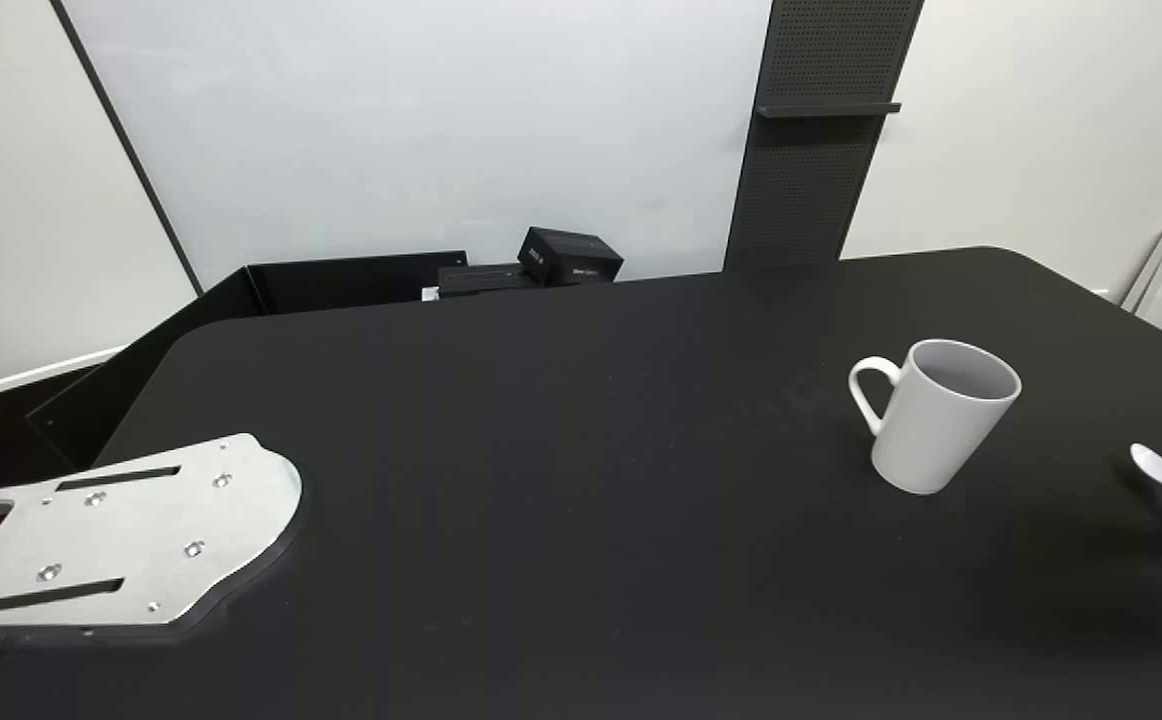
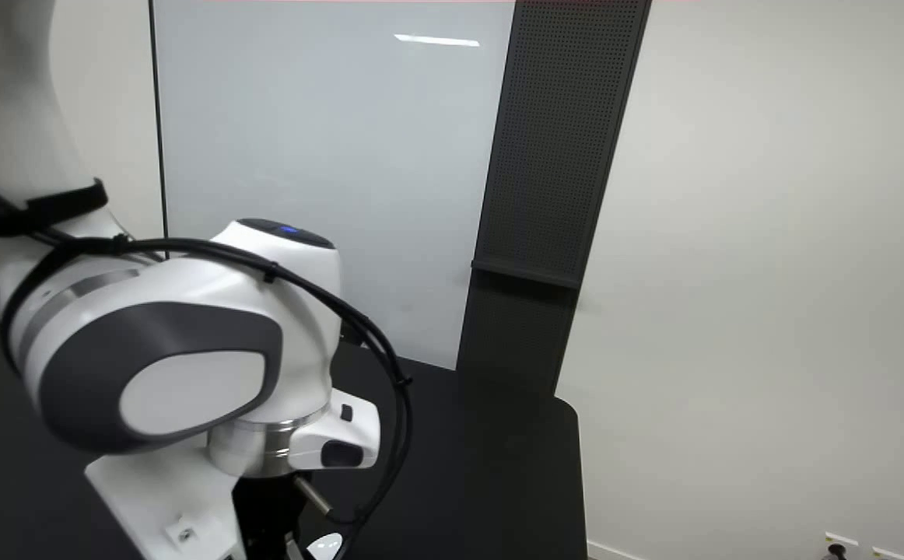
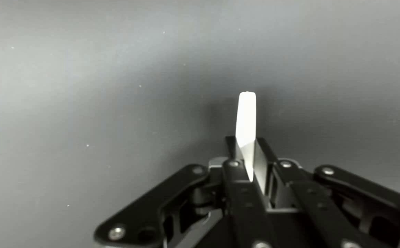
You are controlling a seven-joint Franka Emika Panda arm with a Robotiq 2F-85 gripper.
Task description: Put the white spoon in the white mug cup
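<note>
Because your gripper [image 3: 246, 141] clamps the white spoon [image 3: 246, 115] by its handle, you look to be at the carry: raise it, cross to the white mug cup [image 1: 941, 425], angle the bowl [image 1: 1154, 464] down and release. In an exterior view you get that bowl and the mug, upright on the desk [image 1: 581, 500]; the wrist view misses both, showing just the handle's end.

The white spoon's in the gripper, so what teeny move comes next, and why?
Probably a small lift straight up. The gripper seems to pinch the white spoon by its handle, and in an exterior view the spoon looks lower than the rim of the white mug cup, so moving sideways now could bump the mug.
</note>
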